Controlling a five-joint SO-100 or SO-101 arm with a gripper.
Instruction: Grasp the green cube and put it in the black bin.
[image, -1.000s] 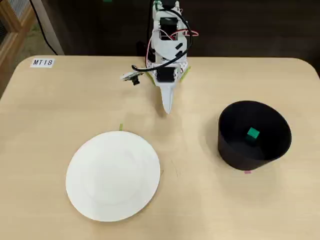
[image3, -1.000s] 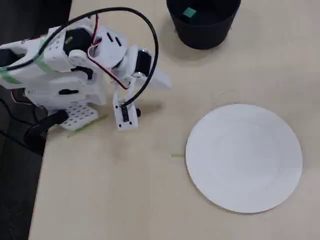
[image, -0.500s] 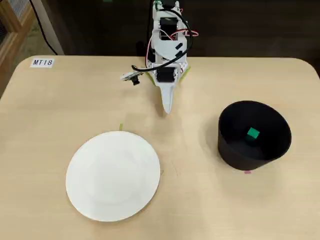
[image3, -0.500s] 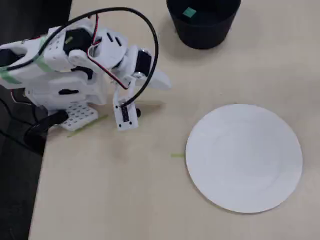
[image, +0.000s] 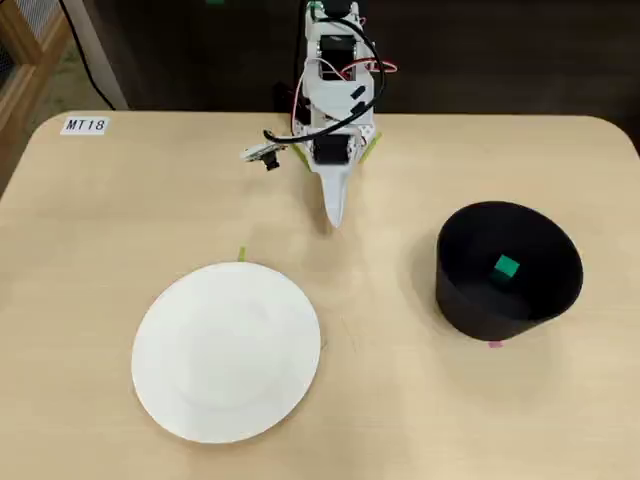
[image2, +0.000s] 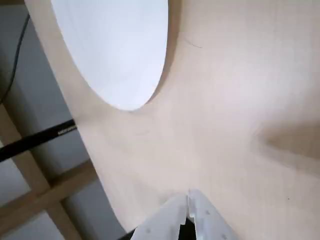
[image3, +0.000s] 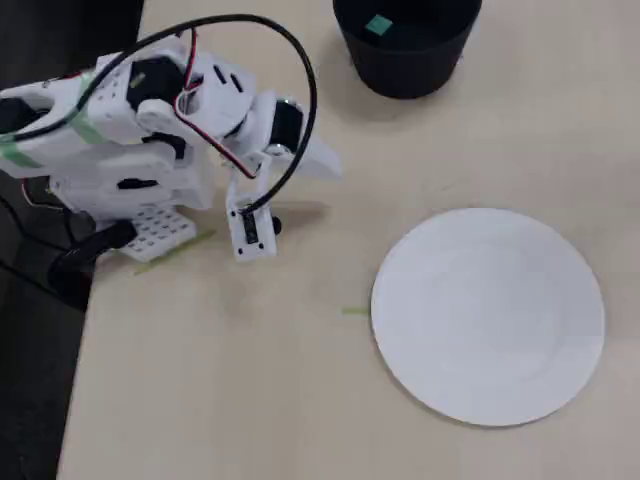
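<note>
- Nothing had shifted since the earlier frames: arm, cube, bin and plate all lay where they had been.
- The arm (image: 335, 95) sat folded back at the table's far edge in a fixed view, with the gripper (image: 334, 212) pointing down toward the tabletop, low over bare wood.
- Its jaws were pressed together with nothing between them; the wrist view showed the two white fingertips (image2: 192, 210) meeting at a thin seam.
- The green cube (image: 506, 266) lay on the floor of the black bin (image: 455, 290), seen also in another fixed view (image3: 379, 26).
- The black bin stood well apart from the gripper, to its right in a fixed view.
- The white plate (image: 226, 350) lay well apart from the bin, with open table (image: 380, 400) between them.
- A small yellow-green tape strip (image: 241, 254) sat just beside the plate's far rim.
</note>
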